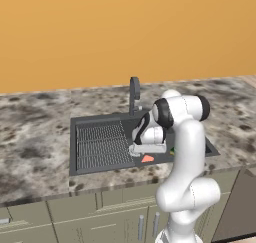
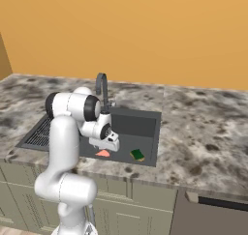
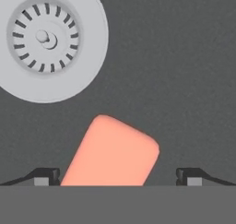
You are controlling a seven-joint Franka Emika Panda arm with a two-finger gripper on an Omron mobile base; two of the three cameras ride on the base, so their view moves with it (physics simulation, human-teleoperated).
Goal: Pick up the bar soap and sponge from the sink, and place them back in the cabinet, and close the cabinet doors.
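Observation:
The salmon-pink bar soap (image 3: 112, 154) lies flat on the floor of the dark grey sink (image 3: 193, 80), beside the round silver drain (image 3: 44, 38). My gripper (image 3: 117, 177) hangs open just above it, one finger tip on each side of the bar and neither touching it. In the base views the bar soap (image 1: 147, 158) (image 2: 102, 153) peeks out below the hand. The green-and-yellow sponge (image 2: 137, 154) rests on the sink floor to the soap's right; a sliver of the sponge (image 1: 172, 150) shows past the arm. The cabinet and its doors are in view.
A dark faucet (image 1: 134, 93) rises behind the sink, and a ribbed draining rack (image 1: 102, 144) fills its left half. Speckled stone counter (image 2: 203, 127) surrounds the basin. Olive-grey lower doors with steel handles (image 1: 141, 227) run under the counter edge.

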